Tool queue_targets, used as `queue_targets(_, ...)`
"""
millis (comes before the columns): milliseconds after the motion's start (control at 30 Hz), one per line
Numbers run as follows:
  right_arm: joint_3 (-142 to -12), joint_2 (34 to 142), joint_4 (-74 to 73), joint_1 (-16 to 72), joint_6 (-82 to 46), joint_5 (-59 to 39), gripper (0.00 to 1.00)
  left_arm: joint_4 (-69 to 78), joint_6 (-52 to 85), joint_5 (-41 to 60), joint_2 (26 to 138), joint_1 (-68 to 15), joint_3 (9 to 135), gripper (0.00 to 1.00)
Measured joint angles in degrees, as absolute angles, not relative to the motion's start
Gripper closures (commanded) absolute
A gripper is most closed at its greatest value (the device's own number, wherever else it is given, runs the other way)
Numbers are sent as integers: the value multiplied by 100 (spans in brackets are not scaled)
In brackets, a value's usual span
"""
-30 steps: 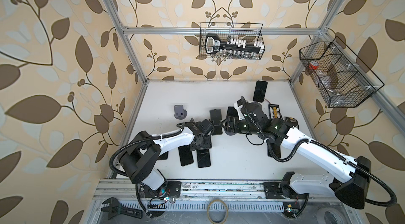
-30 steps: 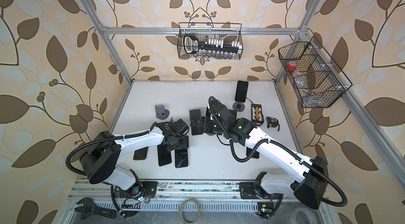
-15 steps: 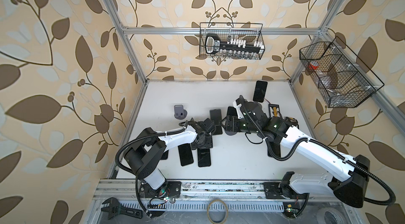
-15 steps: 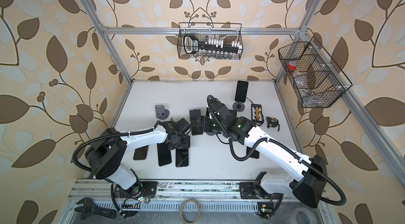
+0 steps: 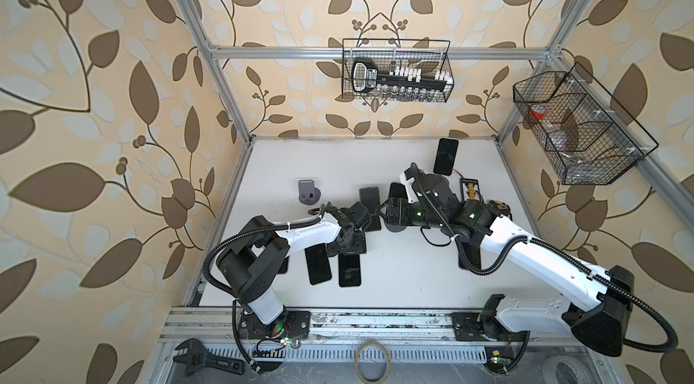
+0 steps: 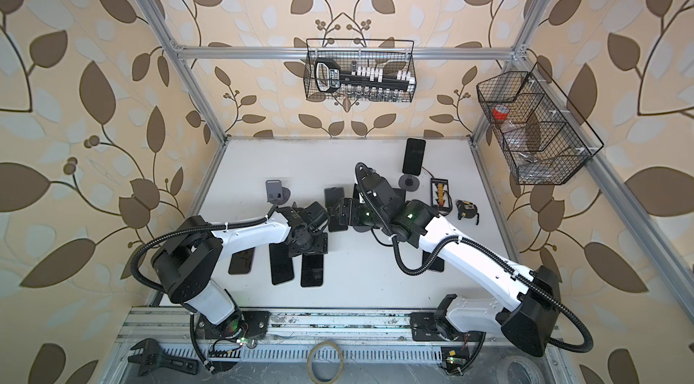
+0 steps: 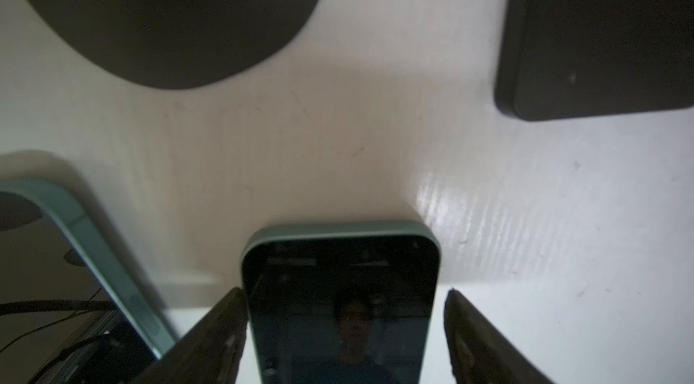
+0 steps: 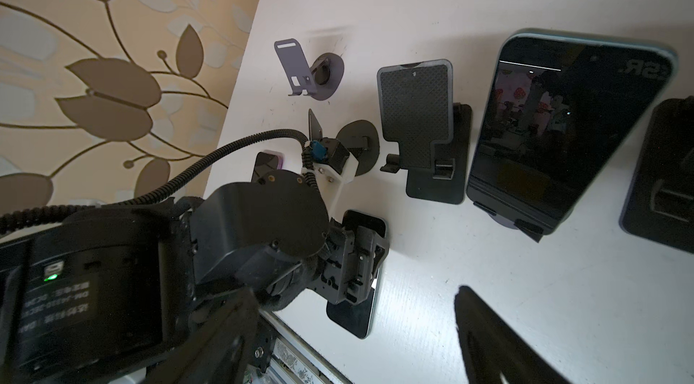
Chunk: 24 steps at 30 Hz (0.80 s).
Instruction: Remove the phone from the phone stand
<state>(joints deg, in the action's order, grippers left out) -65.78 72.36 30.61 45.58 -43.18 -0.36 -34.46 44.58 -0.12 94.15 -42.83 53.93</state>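
A dark phone with a teal edge [image 7: 340, 307] lies flat on the white table, its end between the fingers of my left gripper [image 7: 343, 292]. That gripper is open: one finger is at the phone's edge, the other stands clear. In both top views the left gripper [image 5: 347, 255] [image 6: 308, 247] sits over this phone [image 5: 350, 272] [image 6: 312, 269]. Another phone [image 8: 563, 127] [image 5: 370, 194] leans upright on a phone stand [image 8: 525, 226]. My right gripper [image 5: 386, 211] [image 8: 355, 292] hovers beside it, open and empty. A further phone [image 5: 446, 155] stands on a stand at the back.
An empty grey stand [image 5: 308, 190] [image 8: 296, 70] and an empty black stand [image 8: 417, 119] are near the left arm. More phones [image 5: 319, 265] lie flat at the front. A tape measure [image 5: 499, 207] sits at the right. Wire baskets [image 5: 396, 74] hang on the walls.
My left gripper was shut on the teal-edged phone and has opened, leaving it flat on the table. The right gripper has opened slightly wider and stayed in place.
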Motion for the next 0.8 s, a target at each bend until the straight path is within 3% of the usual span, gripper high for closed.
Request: queue_targets(800,-6659,7146,3037,4558,-4296,69,16,-3645,4311,-56,9227,-4357,5660,12)
